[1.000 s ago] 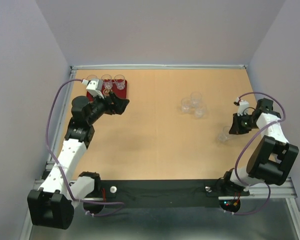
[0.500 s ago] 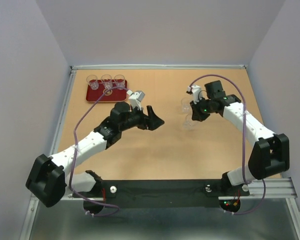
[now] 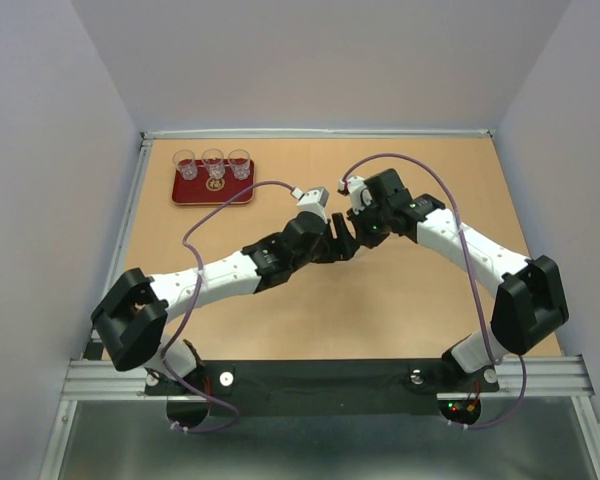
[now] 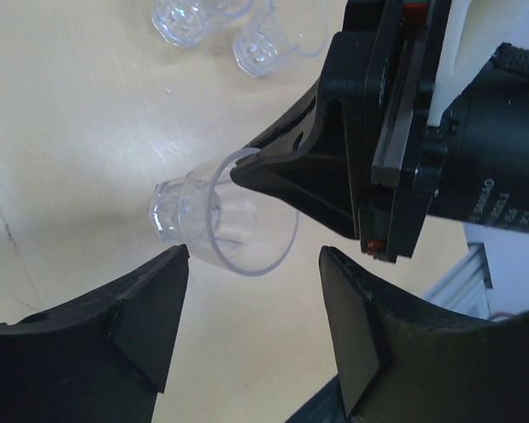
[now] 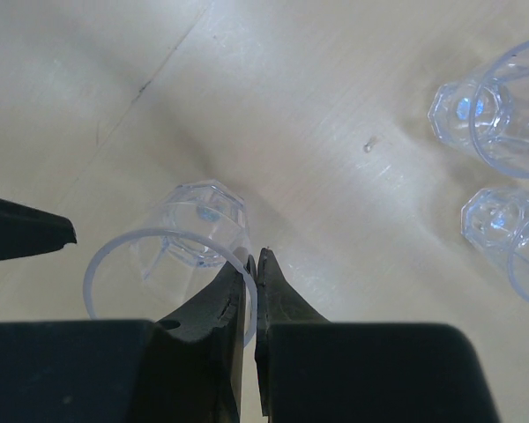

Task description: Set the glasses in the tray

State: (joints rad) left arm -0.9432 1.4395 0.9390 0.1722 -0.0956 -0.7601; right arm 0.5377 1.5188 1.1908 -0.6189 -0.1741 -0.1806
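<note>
The dark red tray (image 3: 195, 190) lies at the far left with three clear glasses (image 3: 213, 165) standing along its far edge. My right gripper (image 5: 256, 256) is shut, pinching the wall of one clear glass (image 5: 172, 251) at its rim, near the table's middle (image 3: 362, 232). My left gripper (image 4: 253, 257) is open and empty, its fingers (image 4: 150, 308) just short of that same glass (image 4: 213, 220); in the top view it (image 3: 342, 245) faces the right gripper. Two more glasses (image 5: 502, 106) stand close together on the table beyond.
The two loose glasses also show at the top of the left wrist view (image 4: 194, 18). In the top view my right arm (image 3: 450, 240) hides them. Grey walls enclose the table on three sides.
My left arm has swung from the tray to the table's middle. My right arm has carried a glass from the right side leftwards, and the two grippers now meet.
</note>
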